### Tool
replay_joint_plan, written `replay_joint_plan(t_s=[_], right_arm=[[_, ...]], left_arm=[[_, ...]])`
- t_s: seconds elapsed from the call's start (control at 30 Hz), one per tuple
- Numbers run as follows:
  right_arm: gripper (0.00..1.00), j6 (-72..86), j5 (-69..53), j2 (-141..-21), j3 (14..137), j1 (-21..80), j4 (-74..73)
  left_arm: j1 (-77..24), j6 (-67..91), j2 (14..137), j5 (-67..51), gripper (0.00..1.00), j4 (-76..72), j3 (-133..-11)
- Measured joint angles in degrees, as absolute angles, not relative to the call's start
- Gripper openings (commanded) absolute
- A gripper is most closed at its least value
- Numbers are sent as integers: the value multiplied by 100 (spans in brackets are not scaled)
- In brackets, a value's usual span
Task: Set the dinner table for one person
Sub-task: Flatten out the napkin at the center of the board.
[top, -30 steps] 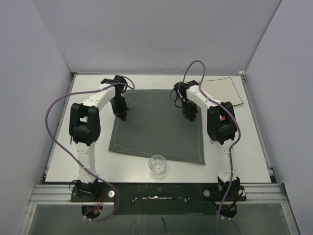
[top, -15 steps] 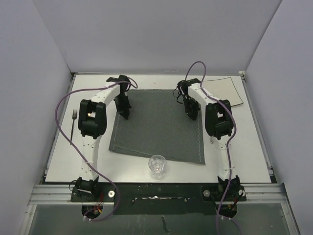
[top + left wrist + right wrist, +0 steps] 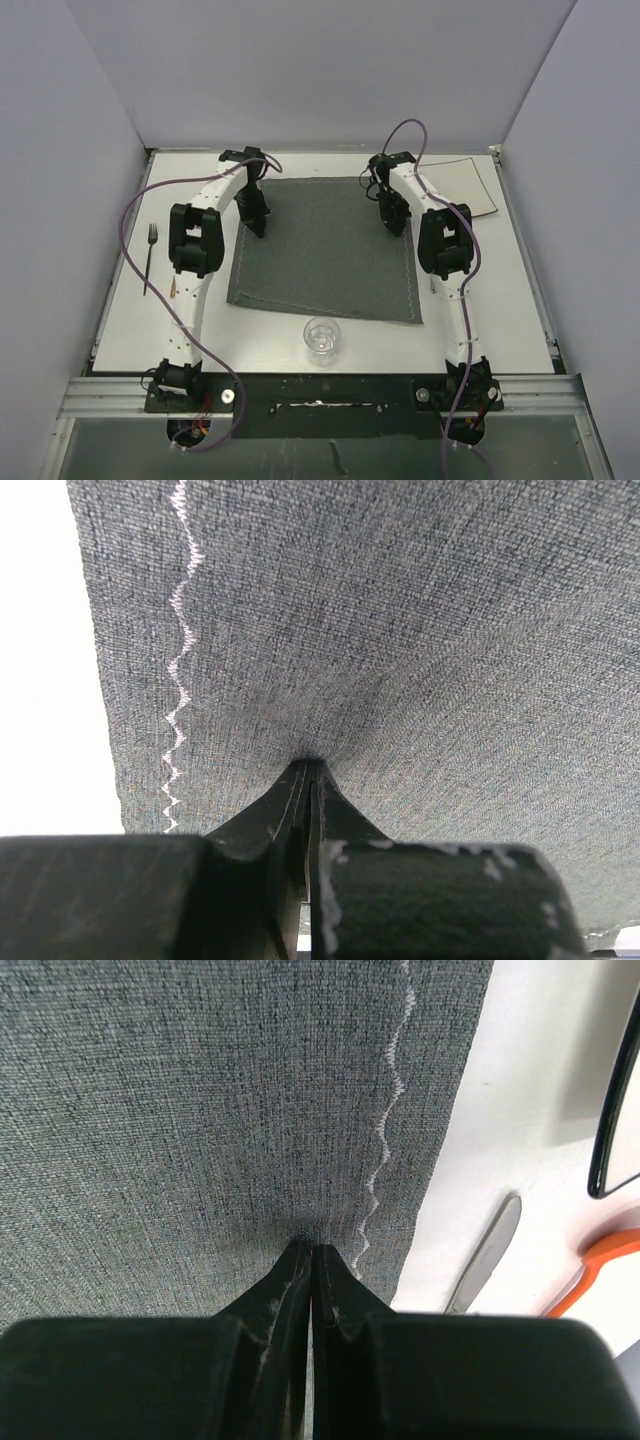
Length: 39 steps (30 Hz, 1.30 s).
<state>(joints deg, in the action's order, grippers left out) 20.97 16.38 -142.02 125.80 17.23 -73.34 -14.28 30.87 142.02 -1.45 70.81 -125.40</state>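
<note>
White matte worktop [image 3: 500, 290] with metal edging spans grey-walled booth, beneath both arms. Dark grey stitched placemat [image 3: 325, 250] lies flat at its centre. Left fingers [image 3: 293, 792] pressed together, pinching cloth near mat's left edge. Right fingers [image 3: 297, 1263] likewise closed on cloth beside right stitching. Fork [image 3: 150, 258] left of mat. Glass [image 3: 322, 338] just beside mat's near edge. Plate [image 3: 468, 186] at far right.

The white table [image 3: 500, 300] carries a grey mat [image 3: 320, 250] at its centre, a glass [image 3: 321, 337] just beside the mat's near edge, a fork [image 3: 150, 255] on the left, and a plate [image 3: 470, 185] at far right.
</note>
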Motion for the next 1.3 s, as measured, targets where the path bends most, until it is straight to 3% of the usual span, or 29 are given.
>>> replay_joint_plan(t_s=[0.4, 1.3], right_arm=[[0, 1999, 1192, -14494, 13207, 1470, -7334], [0, 2005, 530, -14602, 13458, 1315, -6670]], left_arm=[[-1219, 3089, 15203, -543, 0, 7924, -14350], [-587, 3076, 15609, -1638, 0, 7175, -14953]])
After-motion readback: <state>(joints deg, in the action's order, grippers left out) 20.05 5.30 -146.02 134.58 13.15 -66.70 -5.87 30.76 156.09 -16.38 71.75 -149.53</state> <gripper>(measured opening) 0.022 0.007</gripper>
